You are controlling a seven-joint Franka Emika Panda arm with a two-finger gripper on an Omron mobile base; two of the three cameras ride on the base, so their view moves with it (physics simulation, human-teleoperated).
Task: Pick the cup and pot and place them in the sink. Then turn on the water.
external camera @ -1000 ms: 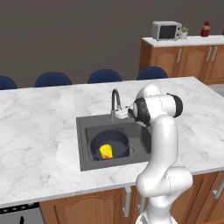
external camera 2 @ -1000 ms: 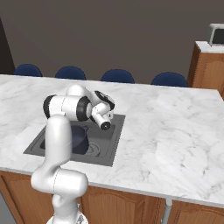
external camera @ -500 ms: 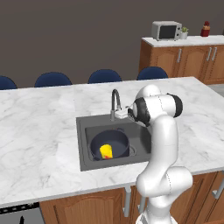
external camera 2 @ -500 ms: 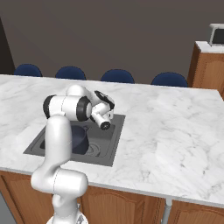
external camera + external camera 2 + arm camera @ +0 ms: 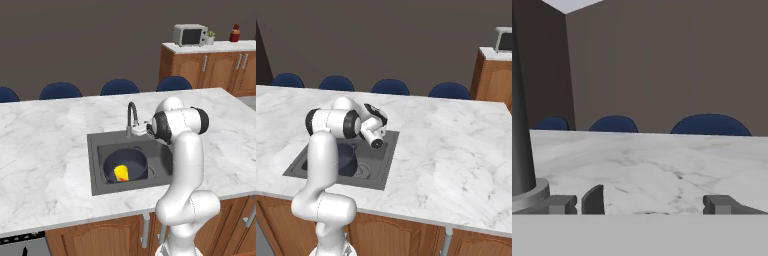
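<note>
- Left base view: the pot is seen seated in the sink, and the cup stands inside the pot, so both placements are judged complete; no water is seen at the faucet.
- The pincer is held level at the back rim of the sink, just beside the base of the faucet, on the side toward the arm. Its jaws are spread wide and nothing is held between them.
- Hand view: the faucet base is seen as a dark column at the left edge, outside the left fingertip; a small dark grey piece, possibly the faucet lever, lies just inside that fingertip, but its identity cannot be confirmed.
- The deciding relation is judged as follows: the faucet lies sideways of the pincer, not ahead of it, and the faucet's long axis stands upright. A short sideways sweep toward the column is therefore expected, not a forward reach.
- Ahead of the pincer the marble desk runs open to its far edge, where blue chairs stand; forward travel is unobstructed.
- Right base view: the forearm is seen above the rear edge of the sink, with open desk to its right.
- Below the pincer the sink rim falls away to the pot; downward room is limited.
</note>
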